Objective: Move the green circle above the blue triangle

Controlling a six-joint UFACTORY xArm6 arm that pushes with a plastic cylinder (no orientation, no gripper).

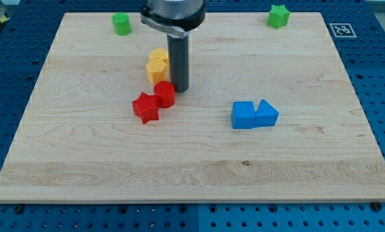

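The green circle stands near the top left of the wooden board. The blue triangle lies right of centre, touching a blue cube on its left. My tip is at the end of the dark rod, left of centre. It stands just right of the yellow blocks and just above right of the red cylinder. It is far below right of the green circle and well left of the blue triangle.
A red star touches the red cylinder on its lower left. A green star sits near the top right. A marker tag is at the board's top right corner.
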